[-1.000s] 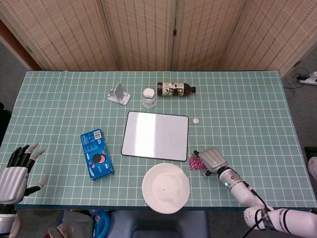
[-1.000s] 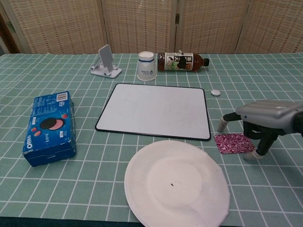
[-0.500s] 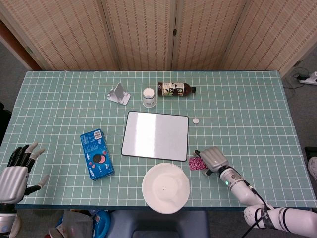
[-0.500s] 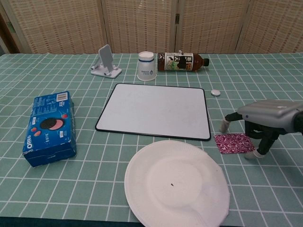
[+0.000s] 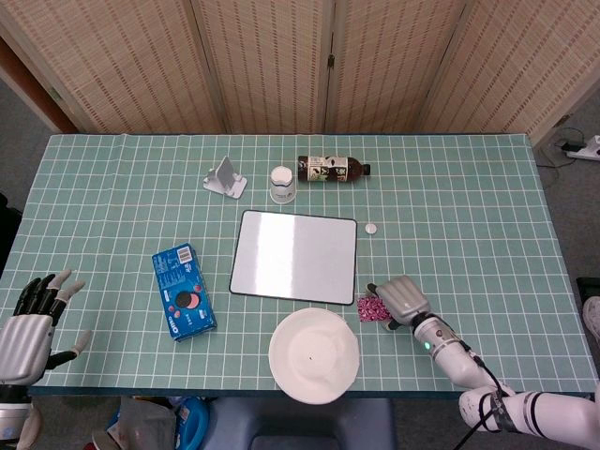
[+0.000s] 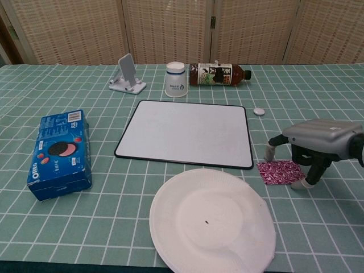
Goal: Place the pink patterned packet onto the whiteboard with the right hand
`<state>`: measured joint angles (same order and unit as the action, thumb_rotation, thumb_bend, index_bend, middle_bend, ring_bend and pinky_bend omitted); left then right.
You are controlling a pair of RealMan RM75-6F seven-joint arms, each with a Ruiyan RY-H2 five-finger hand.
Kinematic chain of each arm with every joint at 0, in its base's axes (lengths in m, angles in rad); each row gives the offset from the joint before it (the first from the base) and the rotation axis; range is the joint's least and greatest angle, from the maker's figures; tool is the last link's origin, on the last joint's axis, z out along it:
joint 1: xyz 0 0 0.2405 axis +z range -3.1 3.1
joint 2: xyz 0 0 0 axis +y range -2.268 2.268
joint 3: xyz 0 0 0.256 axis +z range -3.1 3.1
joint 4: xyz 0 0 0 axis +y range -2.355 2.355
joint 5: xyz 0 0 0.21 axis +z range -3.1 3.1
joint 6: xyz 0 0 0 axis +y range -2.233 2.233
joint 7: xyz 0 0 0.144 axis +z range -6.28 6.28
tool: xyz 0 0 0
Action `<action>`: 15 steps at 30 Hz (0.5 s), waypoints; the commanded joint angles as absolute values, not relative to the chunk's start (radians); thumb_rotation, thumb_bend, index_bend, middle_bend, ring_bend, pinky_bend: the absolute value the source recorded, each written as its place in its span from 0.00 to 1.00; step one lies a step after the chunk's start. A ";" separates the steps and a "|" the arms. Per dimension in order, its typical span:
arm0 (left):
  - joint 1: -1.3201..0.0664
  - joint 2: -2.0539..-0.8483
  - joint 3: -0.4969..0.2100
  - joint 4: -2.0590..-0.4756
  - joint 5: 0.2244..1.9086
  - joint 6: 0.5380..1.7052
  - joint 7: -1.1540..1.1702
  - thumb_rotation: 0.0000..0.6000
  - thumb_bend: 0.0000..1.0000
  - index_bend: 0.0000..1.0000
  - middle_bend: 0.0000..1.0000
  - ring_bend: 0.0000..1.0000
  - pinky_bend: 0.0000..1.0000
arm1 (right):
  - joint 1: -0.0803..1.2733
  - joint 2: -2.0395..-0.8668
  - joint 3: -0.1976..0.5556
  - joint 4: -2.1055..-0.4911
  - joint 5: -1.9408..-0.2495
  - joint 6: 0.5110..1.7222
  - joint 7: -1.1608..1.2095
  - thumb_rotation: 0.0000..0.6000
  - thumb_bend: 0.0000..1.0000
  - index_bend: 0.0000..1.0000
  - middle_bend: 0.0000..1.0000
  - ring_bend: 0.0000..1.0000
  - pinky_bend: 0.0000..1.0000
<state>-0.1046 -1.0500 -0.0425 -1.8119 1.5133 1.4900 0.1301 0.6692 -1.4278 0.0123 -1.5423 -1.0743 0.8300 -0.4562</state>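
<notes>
Head view. The packet (image 5: 371,308) is being shown lying flat on the table (image 5: 469,216), just right of the whiteboard's (image 5: 295,256) near right corner and beside the plate (image 5: 314,354). Its right part is being covered by the right hand (image 5: 401,300), which is being held palm-down over it, with the forearm running back toward the table's near right edge. Whether the packet is being pinched cannot be told from above. The left hand (image 5: 33,323) is being kept at the near left corner, fingers apart, nothing in it.

Chest view. The packet (image 6: 278,172) is being seen as thin, flat and foil-like; it is judged to be light, limp and somewhat slippery, and hard to lift straight off the cloth. A pinch across its right edge, or a nudge to raise a corner first, is judged the best hold. The right hand (image 6: 315,142) is being held as an arch above it, back level, fingers pointing down. One fingertip (image 6: 267,151) is being set down just behind the packet's left end, another (image 6: 306,183) at its near right corner. The packet is still lying flat and is not being lifted; the hand is being read as spread around it, not closed on it. The whiteboard (image 6: 187,132) is lying near, to the left, its surface bare.

Others listed: biscuit box (image 6: 60,152), cup (image 6: 175,79), bottle (image 6: 219,74), phone stand (image 6: 127,74).
</notes>
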 commanded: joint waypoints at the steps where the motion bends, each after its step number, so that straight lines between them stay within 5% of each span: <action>1: -0.104 -1.050 -0.041 -1.811 1.514 1.489 0.130 1.00 0.29 0.16 0.07 0.05 0.00 | 0.670 -1.430 0.011 -1.541 -1.074 0.832 -0.457 1.00 0.21 0.32 0.94 1.00 0.99; 15: -0.104 -1.049 -0.040 -1.811 1.512 1.487 0.129 1.00 0.29 0.16 0.07 0.05 0.00 | 0.671 -1.424 0.010 -1.547 -1.086 0.845 -0.447 1.00 0.22 0.36 0.94 1.00 0.99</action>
